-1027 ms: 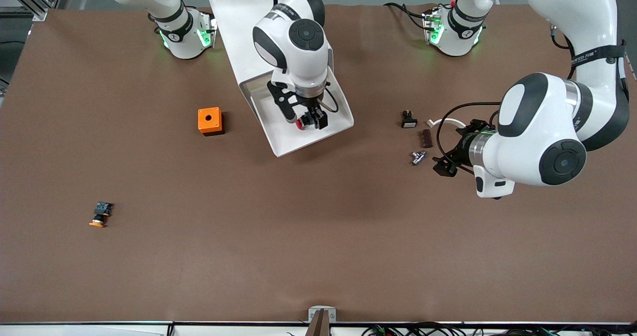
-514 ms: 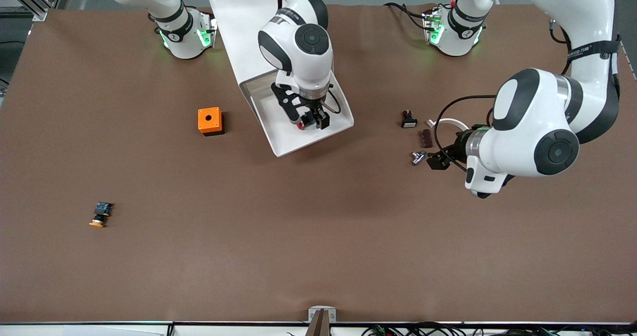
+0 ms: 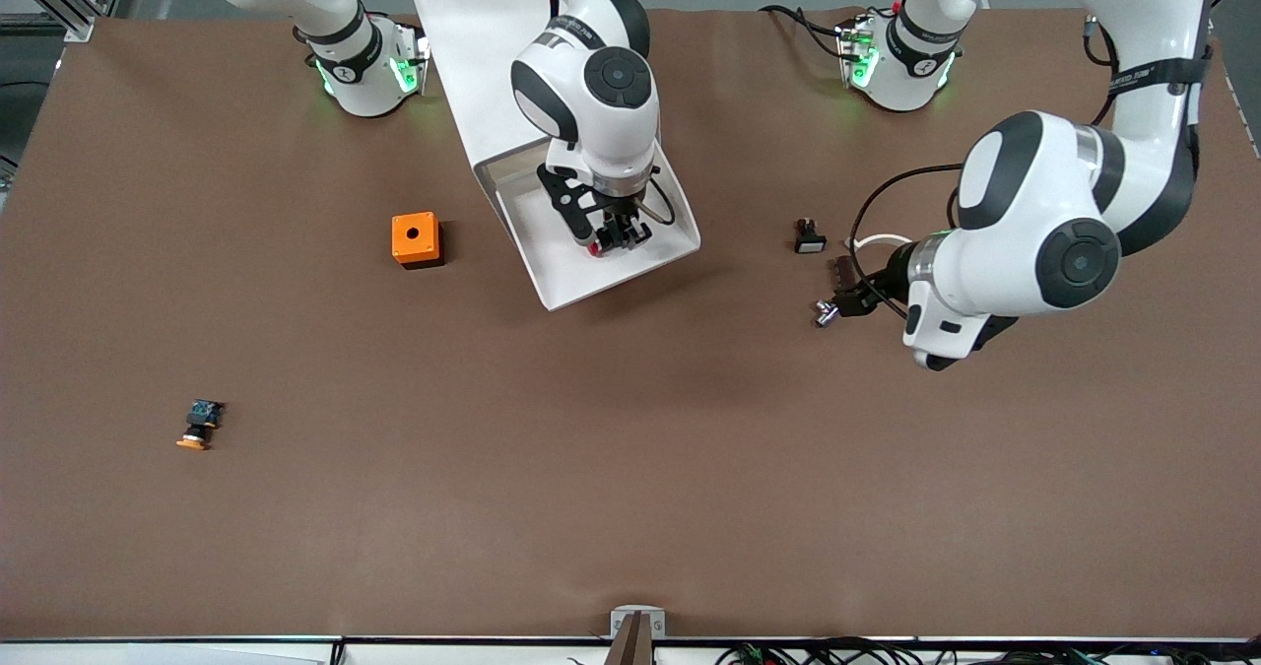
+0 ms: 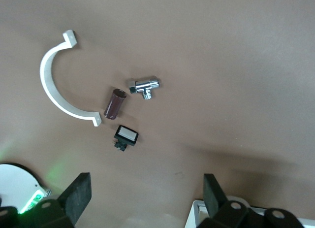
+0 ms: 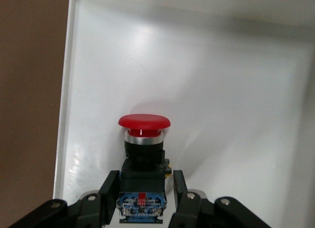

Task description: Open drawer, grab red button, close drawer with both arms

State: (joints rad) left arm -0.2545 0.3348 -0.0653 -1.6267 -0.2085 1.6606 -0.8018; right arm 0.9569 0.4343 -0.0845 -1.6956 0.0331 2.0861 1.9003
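The drawer (image 3: 566,281) stands pulled out of the white cabinet (image 3: 473,34), its white tray open. The red-capped button (image 3: 594,248) lies in the tray. My right gripper (image 3: 617,239) is down in the drawer, its fingers shut on the button's black and blue body. In the right wrist view the red cap (image 5: 143,122) points away from my right gripper (image 5: 143,188) over the drawer's white floor (image 5: 236,65). My left gripper (image 3: 849,302) is open and empty, high over the table beside small parts. The left wrist view shows my left gripper (image 4: 146,188) with its fingers wide apart.
Near my left gripper lie a chrome fitting (image 3: 826,312), a brown cylinder (image 3: 843,273), a black white-faced button (image 3: 810,238) and a white curved clamp (image 3: 882,241). An orange box (image 3: 416,239) sits beside the drawer. An orange-capped button (image 3: 200,425) lies nearer the front camera.
My right gripper's fingers have closed on the red button in the drawer. My left arm has moved only slightly, turning its gripper a little high above the small parts.
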